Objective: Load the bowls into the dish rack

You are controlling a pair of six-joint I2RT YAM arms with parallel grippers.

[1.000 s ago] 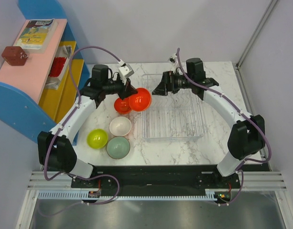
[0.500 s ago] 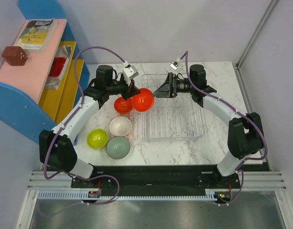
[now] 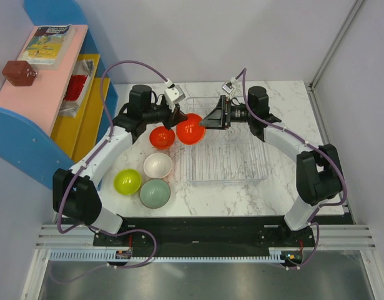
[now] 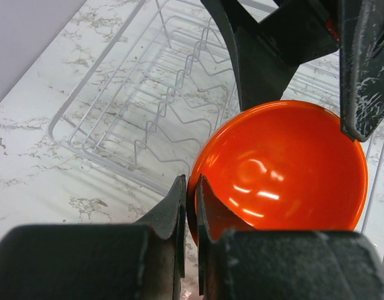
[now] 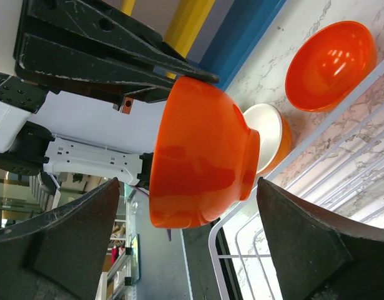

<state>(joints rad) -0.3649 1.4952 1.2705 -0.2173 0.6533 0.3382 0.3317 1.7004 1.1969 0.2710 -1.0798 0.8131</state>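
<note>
Rim of orange bowl (image 4: 285, 169) pinched in left gripper (image 4: 191, 187).

White marble-patterned table (image 3: 279, 187) carrying one rack and four bowls.
The clear dish rack (image 3: 226, 156) sits on the table's far middle. Just left of the rack's far half lies a red-orange bowl (image 3: 160, 139). Left of its near half is a bowl white inside (image 3: 158, 165). A lime-yellow bowl (image 3: 127, 181) sits further left, and a grey-green bowl (image 3: 155, 193) lies off its near-left corner.

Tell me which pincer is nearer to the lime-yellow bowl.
Left. The left pincer, shut on a red-orange bowl, is beyond the lime-yellow bowl, to its right; the right pincer is farther right.
</note>
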